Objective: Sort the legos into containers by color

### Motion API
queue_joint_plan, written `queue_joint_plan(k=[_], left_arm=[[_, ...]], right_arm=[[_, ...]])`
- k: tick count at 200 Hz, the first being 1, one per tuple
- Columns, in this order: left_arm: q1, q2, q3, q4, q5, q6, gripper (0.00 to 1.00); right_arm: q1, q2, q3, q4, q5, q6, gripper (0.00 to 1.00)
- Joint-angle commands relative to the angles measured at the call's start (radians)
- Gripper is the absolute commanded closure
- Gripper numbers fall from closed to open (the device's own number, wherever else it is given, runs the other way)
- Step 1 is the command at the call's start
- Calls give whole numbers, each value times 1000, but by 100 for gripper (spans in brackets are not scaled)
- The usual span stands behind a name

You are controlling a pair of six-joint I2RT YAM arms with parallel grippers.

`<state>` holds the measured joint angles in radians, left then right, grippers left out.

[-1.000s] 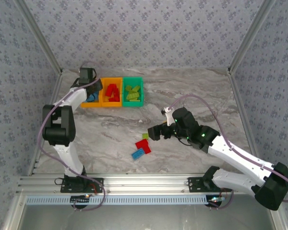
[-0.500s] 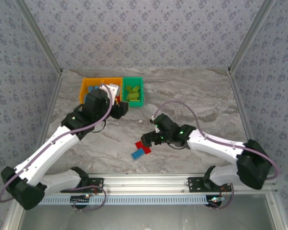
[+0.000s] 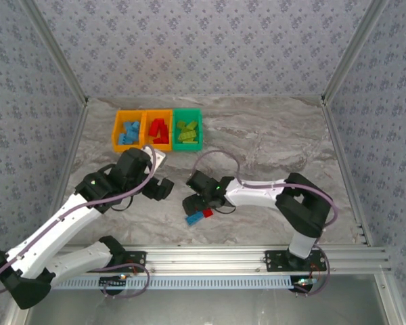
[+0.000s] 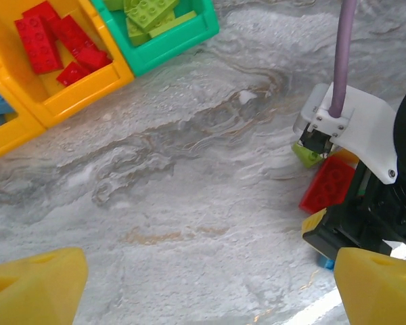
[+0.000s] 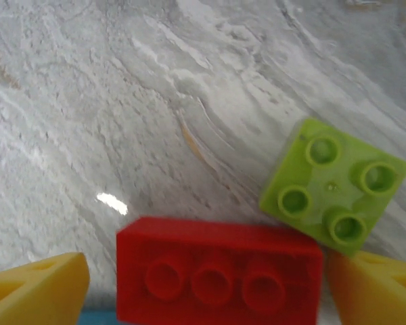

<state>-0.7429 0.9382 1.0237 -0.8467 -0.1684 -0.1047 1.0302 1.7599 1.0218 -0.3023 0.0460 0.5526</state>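
Note:
Three joined containers stand at the back left: an orange-yellow bin (image 3: 127,132) with light blue legos, an orange-yellow bin (image 3: 159,130) with red ones, and a green bin (image 3: 187,130) with lime ones. On the table lie two red legos (image 5: 220,277), a lime lego (image 5: 335,186) and a light blue lego (image 3: 191,219). My right gripper (image 5: 203,291) is down over one red lego, one yellow finger on each side, open, with a gap on the left side. My left gripper (image 4: 210,298) hangs open over bare table just left of that group, holding nothing.
The marble table (image 3: 271,135) is walled at the back and both sides. An aluminium rail (image 3: 210,261) runs along the near edge. The right arm's cable (image 4: 343,54) and wrist bracket (image 4: 355,125) stand close in front of my left gripper.
The left arm has pulled back from the bins toward the table's middle, and its jaws have opened. The right gripper has moved left and down onto the loose legos, straddling a red one.

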Motion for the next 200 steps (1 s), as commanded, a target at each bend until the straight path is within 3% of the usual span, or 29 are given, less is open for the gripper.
queue_joint_plan(k=[1, 40, 71, 113, 133, 200], left_arm=[[5, -17, -15, -35, -44, 30, 5], [10, -40, -35, -36, -76, 28, 4], [36, -79, -43, -21, -98, 10, 3], [106, -177, -65, 33, -91, -13, 3], [130, -215, -78, 56, -92, -13, 2], [151, -231, -86, 56, -127, -12, 1]], right_arm=[[22, 53, 71, -65, 64, 6, 20], [42, 26, 110, -122, 161, 6, 47], [41, -130, 101, -47, 181, -58, 48], [-1, -239, 56, 348, 182, -252, 51], [-53, -152, 114, 475, 144, -314, 51], [-164, 326, 594, 408, 87, -493, 51]])
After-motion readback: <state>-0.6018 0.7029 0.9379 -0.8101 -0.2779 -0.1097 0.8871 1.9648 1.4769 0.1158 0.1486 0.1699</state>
